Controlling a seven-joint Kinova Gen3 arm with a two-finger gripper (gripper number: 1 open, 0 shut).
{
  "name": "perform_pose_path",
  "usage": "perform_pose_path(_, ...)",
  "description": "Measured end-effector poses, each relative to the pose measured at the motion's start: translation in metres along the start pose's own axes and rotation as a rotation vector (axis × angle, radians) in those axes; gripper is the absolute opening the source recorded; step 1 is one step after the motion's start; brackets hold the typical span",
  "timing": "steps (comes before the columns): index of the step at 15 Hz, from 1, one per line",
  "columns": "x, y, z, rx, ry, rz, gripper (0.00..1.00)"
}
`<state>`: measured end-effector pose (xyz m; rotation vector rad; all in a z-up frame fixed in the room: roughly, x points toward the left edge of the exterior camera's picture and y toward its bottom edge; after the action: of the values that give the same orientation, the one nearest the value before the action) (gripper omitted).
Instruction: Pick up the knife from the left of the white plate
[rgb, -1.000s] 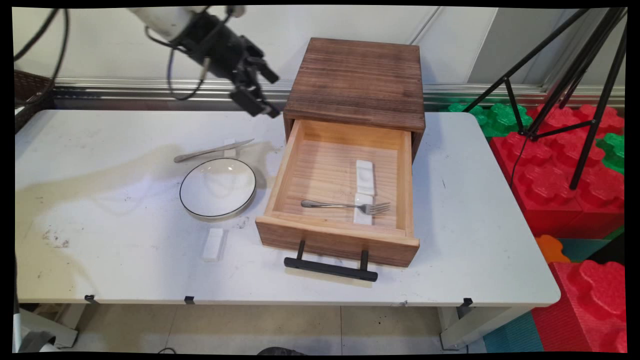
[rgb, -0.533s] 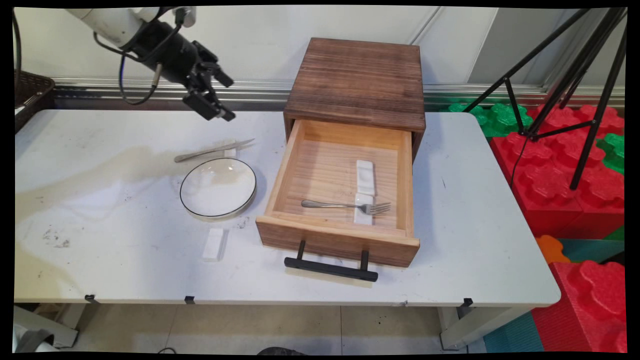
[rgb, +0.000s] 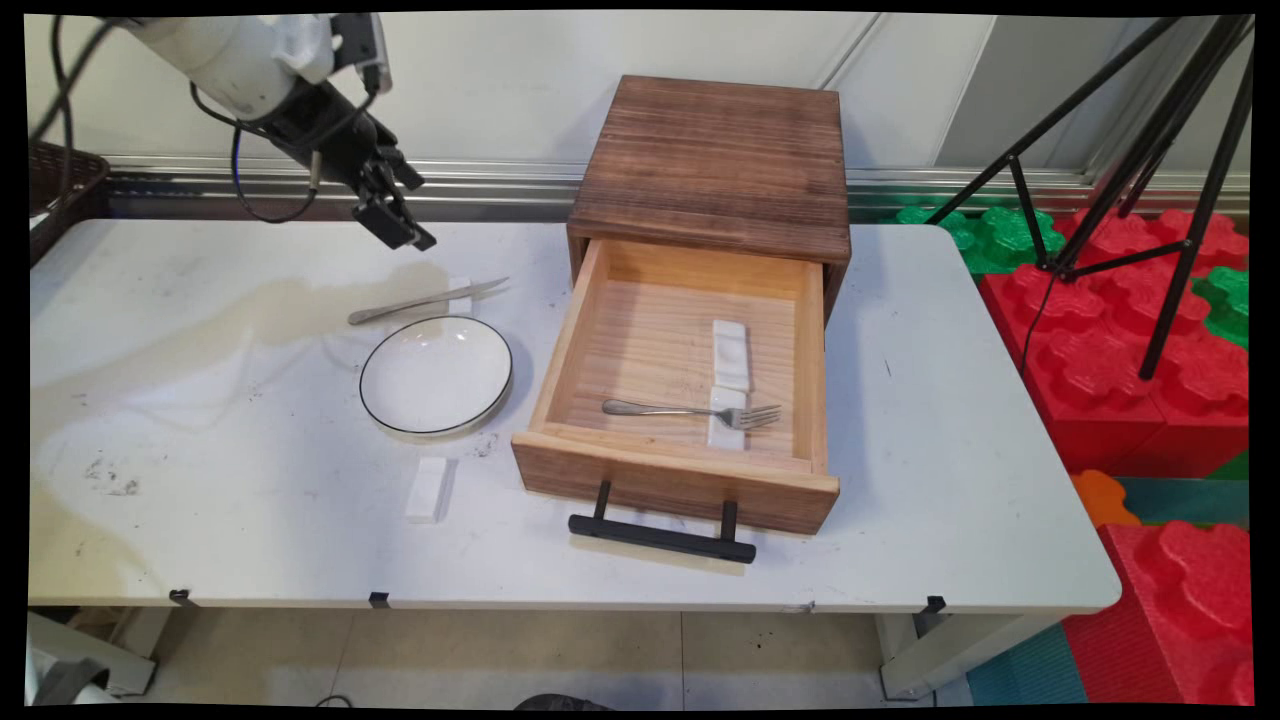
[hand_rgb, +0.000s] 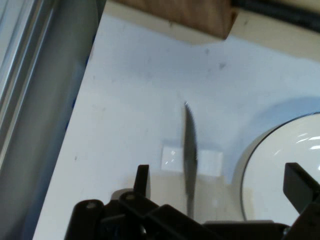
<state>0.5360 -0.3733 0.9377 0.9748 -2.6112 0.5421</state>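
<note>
White stained table (rgb: 950, 420), grey wall rail at 12 o'clock. Open wooden drawer box (rgb: 690, 400) at 3 o'clock of black-rimmed white plate (rgb: 436, 375). Black two-finger gripper (rgb: 405, 210) spread open, empty, above steel knife (hand_rgb: 190, 150).

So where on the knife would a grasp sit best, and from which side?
Probably from above, across the knife at mid-length beside the small white rest it lies over. There the rest props it off the table, leaving finger room. The open gripper hangs above it; the plate crowds the near side.
</note>
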Motion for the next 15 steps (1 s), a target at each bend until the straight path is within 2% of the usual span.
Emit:
perform_pose_path(4,-0.006,-0.014,0.036,-0.003,-0.087,-0.013,1.00)
perform_pose_path(10,-0.013,-0.026,0.077,-0.016,-0.170,-0.017,1.00)
perform_pose_path(15,-0.018,-0.034,0.099,-0.022,-0.212,-0.017,1.00)
